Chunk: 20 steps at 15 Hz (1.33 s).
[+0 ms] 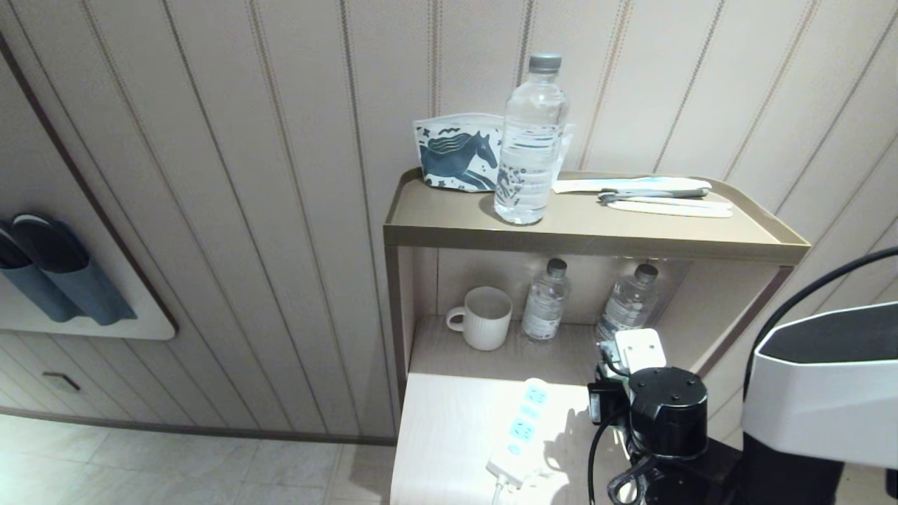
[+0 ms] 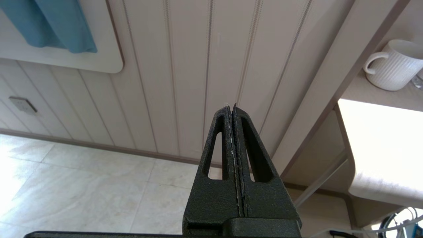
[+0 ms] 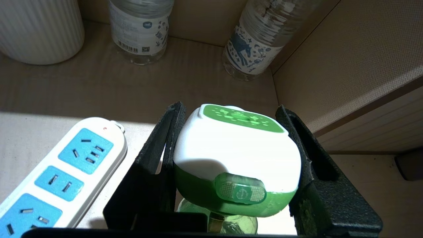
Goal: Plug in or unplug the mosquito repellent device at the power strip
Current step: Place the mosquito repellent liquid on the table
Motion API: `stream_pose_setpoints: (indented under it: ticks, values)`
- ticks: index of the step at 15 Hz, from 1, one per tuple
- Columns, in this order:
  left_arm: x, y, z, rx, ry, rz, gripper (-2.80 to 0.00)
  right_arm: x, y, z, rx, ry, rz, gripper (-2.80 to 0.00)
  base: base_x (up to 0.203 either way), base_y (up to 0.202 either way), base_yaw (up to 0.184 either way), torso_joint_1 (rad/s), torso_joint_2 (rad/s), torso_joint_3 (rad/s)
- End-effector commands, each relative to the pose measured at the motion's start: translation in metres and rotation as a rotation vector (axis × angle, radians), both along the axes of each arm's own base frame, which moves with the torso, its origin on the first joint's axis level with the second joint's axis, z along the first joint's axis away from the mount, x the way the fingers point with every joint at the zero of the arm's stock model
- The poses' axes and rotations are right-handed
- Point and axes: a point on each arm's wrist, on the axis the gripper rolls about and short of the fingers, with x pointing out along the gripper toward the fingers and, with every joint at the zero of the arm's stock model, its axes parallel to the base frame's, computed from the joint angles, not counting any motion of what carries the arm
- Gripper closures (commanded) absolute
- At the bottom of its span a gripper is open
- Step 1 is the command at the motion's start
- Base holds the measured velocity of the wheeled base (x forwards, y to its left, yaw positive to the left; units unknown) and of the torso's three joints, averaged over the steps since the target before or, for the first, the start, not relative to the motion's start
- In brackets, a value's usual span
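My right gripper (image 3: 230,108) is shut on the mosquito repellent device (image 3: 236,155), one black finger on each side of its white and green top. Part of its green bottle shows below. In the head view the device (image 1: 640,348) hangs over the pale table, just right of the far end of the power strip (image 1: 523,428). The strip (image 3: 66,168) lies flat, white with pale blue sockets, and nothing is plugged into the sockets I see. The device's plug is hidden. My left gripper (image 2: 231,106) is shut and empty, parked off to the left above the floor.
A white mug (image 1: 484,317) and two small water bottles (image 1: 546,300) (image 1: 628,301) stand on the lower shelf behind the device. The top shelf (image 1: 596,242) overhangs them and carries a large bottle (image 1: 531,140) and a horse-print pouch (image 1: 456,158).
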Motion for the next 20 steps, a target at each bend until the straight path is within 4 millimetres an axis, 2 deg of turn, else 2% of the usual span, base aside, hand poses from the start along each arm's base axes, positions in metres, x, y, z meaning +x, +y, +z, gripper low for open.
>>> stream_pose_setpoints:
  ticks: [1, 6, 11, 16, 20]
  values:
    - [0.0, 0.0, 0.0, -0.001, 0.002, 0.001, 0.0, 0.0, -0.001, 0.002, 0.02, -0.032, -0.007, 0.0, 0.0, 0.0, 0.0, 0.0, 0.0, 0.0]
    - [0.0, 0.0, 0.0, -0.001, 0.002, 0.001, 0.0, 0.0, -0.001, 0.004, 0.024, -0.035, -0.006, 0.0, 0.0, 0.0, 0.0, -0.006, 0.01, 0.006]
    - [0.0, 0.0, 0.0, -0.001, 0.001, 0.001, 0.0, 0.0, -0.001, 0.007, 0.03, -0.046, -0.005, 0.0, 0.0, 0.0, 0.0, -0.145, 0.33, 0.166]
    - [0.0, 0.0, 0.0, -0.001, 0.001, 0.001, 0.0, -0.006, -0.005, 0.035, 0.079, -0.132, -0.007, 0.0, 0.0, 0.0, 0.0, -0.196, 0.43, 0.227]
    - [0.0, 0.0, 0.0, -0.001, 0.002, 0.001, 0.0, -0.006, -0.008, 0.039, 0.082, -0.145, -0.014, 0.0, 0.0, 0.0, 0.0, -0.248, 0.55, 0.296]
